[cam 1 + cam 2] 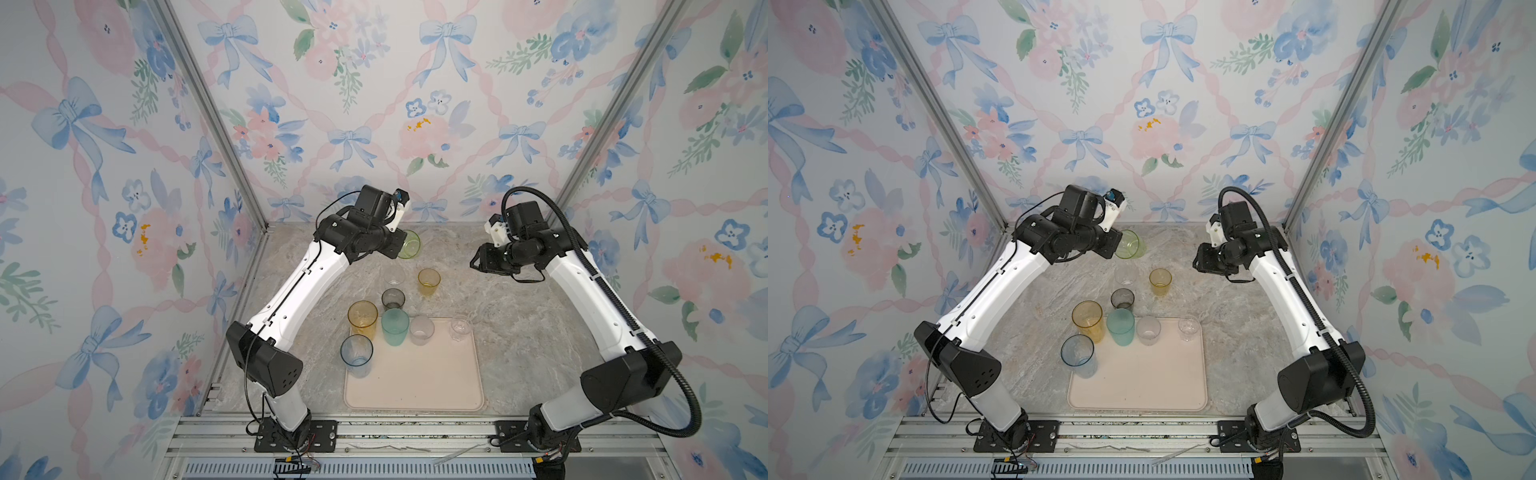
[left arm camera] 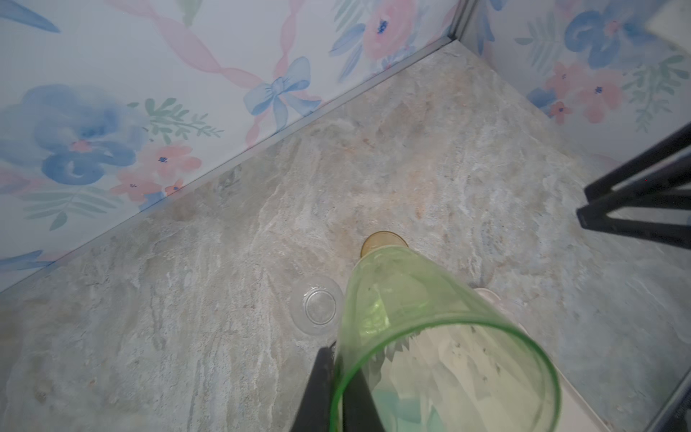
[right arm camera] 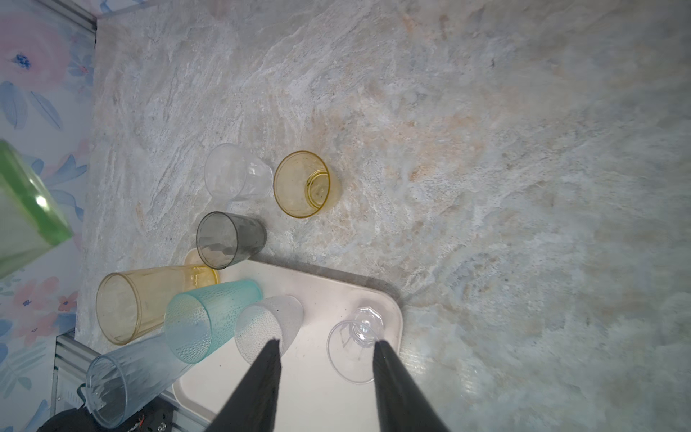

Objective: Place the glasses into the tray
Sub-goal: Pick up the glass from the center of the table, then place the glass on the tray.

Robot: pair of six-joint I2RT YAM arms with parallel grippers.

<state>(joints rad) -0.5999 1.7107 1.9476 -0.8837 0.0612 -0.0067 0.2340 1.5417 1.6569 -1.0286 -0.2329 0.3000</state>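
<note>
Holding the lime green glass point(image 1: 409, 244) by a thin pinch on its wall is what worries me most. In both top views the left claw point(image 1: 400, 249) sits at the far end of the surface point(image 1: 519, 332), largely hidden under its wrist, the glass tilted in it and the tray point(image 1: 415, 382) well apart, toward my side. The smoky grey glass point(image 1: 393, 298) and short amber glass point(image 1: 429, 281) stand between, and the teal glass point(image 1: 395, 326) and frosted white glass point(image 1: 422, 330) line the tray's far edge; I judge a low pass would topple one. From the left wrist, that claw is clenched on the green wall, one finger point(image 2: 321, 385) outside, the other showing through from inside; so narrow a grip on smooth plastic could swivel or slip, with a clear glass point(image 2: 318, 310) standing close by. From the right wrist, the right claw point(image 3: 326, 341) is released, holding nothing, above the tray's far edge near a faceted clear glass point(image 3: 353, 336); the green glass shows only at the frame's border, well apart from it. Both arms at the tray could collide. The pale blue glass point(image 3: 123, 377) and tall amber glass point(image 3: 138, 303) crowd the left arm's corner.
</note>
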